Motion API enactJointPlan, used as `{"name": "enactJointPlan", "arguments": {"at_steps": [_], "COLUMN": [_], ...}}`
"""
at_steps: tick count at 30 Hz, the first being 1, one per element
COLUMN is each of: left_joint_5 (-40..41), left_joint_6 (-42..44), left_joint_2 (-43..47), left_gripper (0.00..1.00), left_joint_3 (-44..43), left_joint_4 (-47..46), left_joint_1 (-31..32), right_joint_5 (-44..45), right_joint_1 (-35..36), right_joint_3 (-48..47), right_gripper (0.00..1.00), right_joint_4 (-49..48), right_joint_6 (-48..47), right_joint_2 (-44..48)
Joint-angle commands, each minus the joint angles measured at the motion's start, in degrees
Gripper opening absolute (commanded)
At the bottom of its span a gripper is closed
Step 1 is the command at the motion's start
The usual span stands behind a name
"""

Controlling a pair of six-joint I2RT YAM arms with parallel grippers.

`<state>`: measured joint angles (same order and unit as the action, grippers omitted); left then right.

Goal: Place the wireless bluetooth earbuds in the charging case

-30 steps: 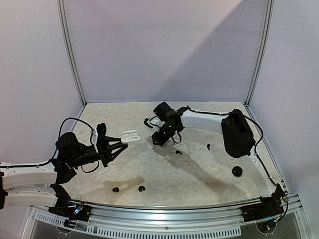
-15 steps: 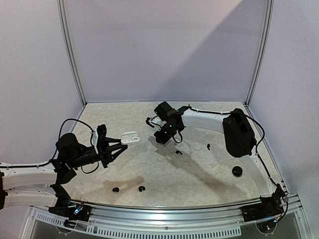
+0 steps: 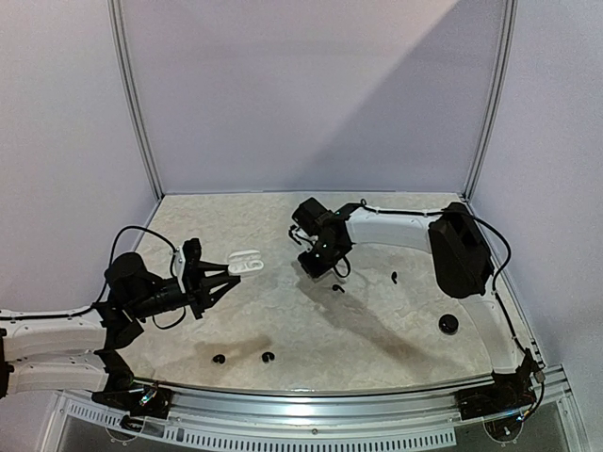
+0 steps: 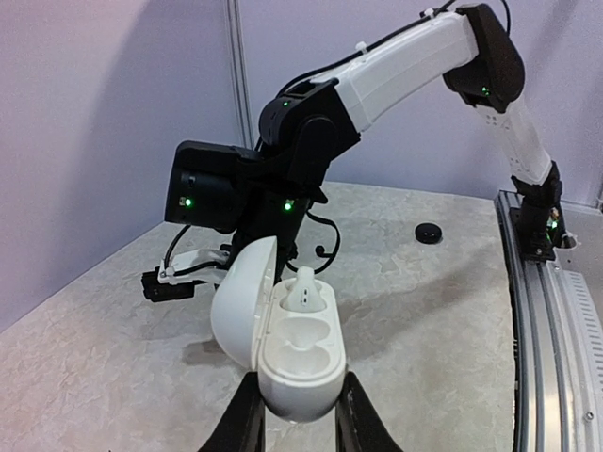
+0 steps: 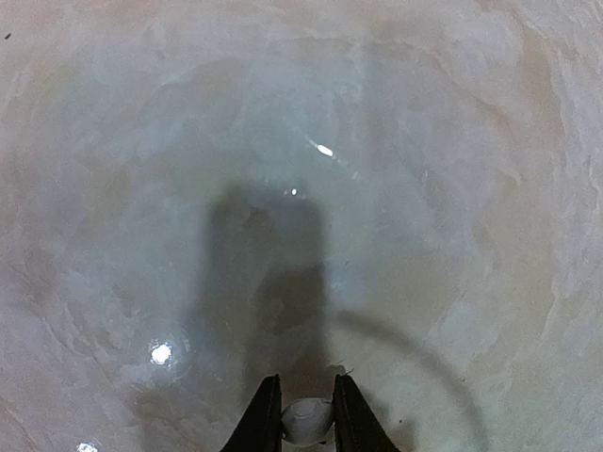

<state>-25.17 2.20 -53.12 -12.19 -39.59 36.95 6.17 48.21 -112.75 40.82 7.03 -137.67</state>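
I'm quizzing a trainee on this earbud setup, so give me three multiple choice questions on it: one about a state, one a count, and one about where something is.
1. The white charging case in the left gripper is: A. shut; B. open; C. upside down.
2. Earbuds seated in it: A. none; B. one; C. two.
3. The other white earbud is: A. on the case's lid; B. in the left gripper; C. between the right gripper's fingers.

Answers: B, its lid stands up beside the slots. B, a seated earbud fills the far slot and the near slot is empty. C, the right wrist view shows the fingers clamped on it.
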Motion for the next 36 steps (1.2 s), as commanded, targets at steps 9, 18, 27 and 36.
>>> {"name": "enactJointPlan", "arguments": {"at_steps": [9,18,27,36], "left_joint_5": [-1.1,-1.2,-0.9,-0.5], "left_joint_6": [1.8,2.0,2.0,1.8], "left_joint_2": [0.9,0.8,0.6,0.1], "left_gripper": [0.0,0.0,0.0,0.0], "left_joint_3": [0.7,0.6,0.2,0.1], "left_joint_4": [0.9,1.2,1.0,0.7], "left_joint_1": [-0.4,-0.4,-0.4,-0.4], "right_joint_5": [-0.3,-8.7,-9.9,-11.8], "right_joint_1": [1.2,-2.1,-5.8,-5.9], "right_joint_3": [-1.2,-3.6,-1.1,-1.2], "right_gripper": [0.41,0.5,0.19,0.0], "right_joint_4": [8.8,8.7,9.8,11.3], "right_joint_6": [5.2,1.2,1.2,1.8], "right_joint_2": [1.2,7.3,7.4,2.0]}}
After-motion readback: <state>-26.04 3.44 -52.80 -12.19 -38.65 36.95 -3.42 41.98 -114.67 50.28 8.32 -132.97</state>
